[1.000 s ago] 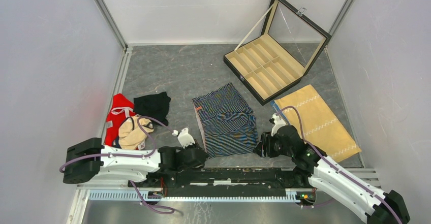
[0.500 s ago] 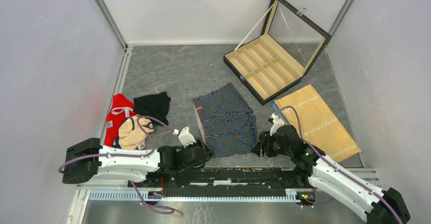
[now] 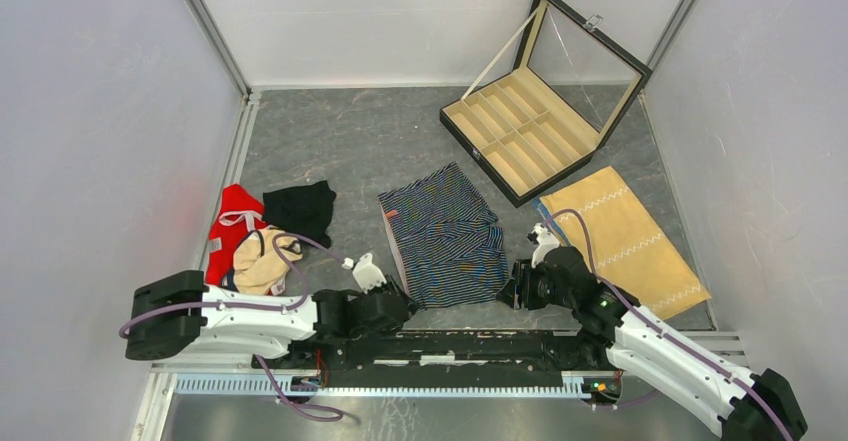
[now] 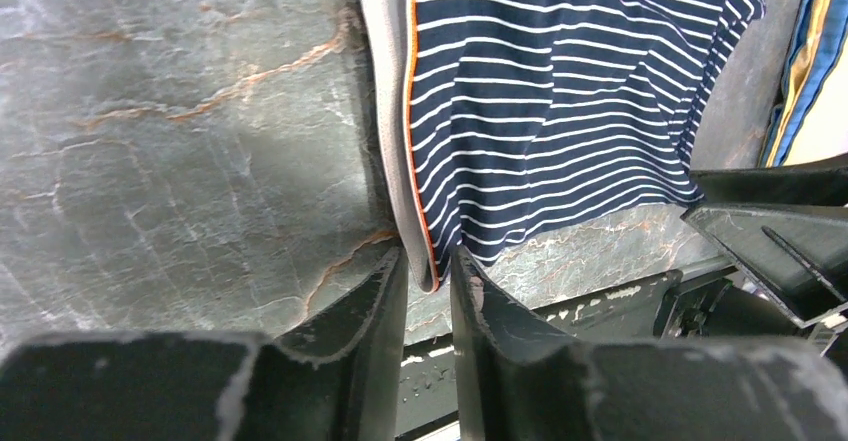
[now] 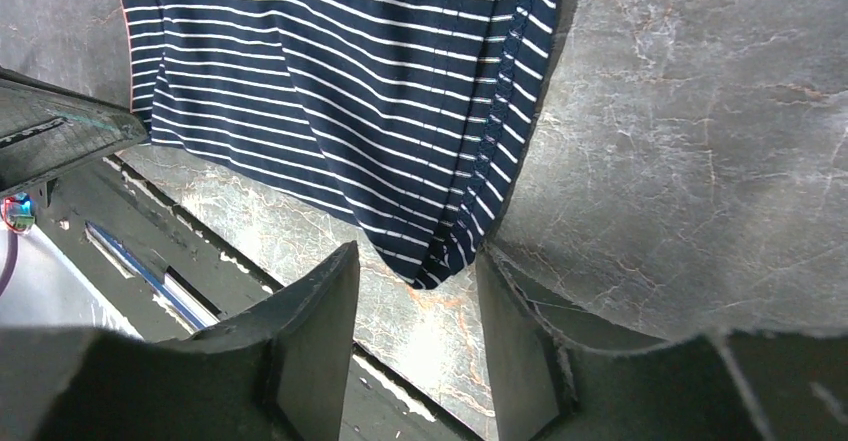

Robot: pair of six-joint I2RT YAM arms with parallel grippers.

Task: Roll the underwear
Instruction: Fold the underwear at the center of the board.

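The navy striped underwear (image 3: pixel 445 236) lies flat at the table's front centre, its grey and orange waistband on the left. My left gripper (image 3: pixel 397 298) sits at its near left corner; in the left wrist view my left gripper (image 4: pixel 428 261) is nearly closed with the waistband corner (image 4: pixel 420 251) between the fingertips. My right gripper (image 3: pixel 510 289) is at the near right corner. In the right wrist view it (image 5: pixel 415 256) is open, with the striped corner (image 5: pixel 440 261) lying between the fingers. The plain black underwear (image 3: pixel 300 209) lies at the left, untouched.
A red garment (image 3: pixel 232 226) and a beige one (image 3: pixel 262 261) lie beside the black underwear. A tan cloth with white zigzag stitching (image 3: pixel 622 236) lies at the right. An open compartment box (image 3: pixel 530 131) stands at the back right. The black base rail (image 3: pixel 450 346) runs along the near edge.
My left gripper has moved right onto the waistband corner and its fingers have opened slightly. My right gripper has moved slightly left to straddle the near right corner.
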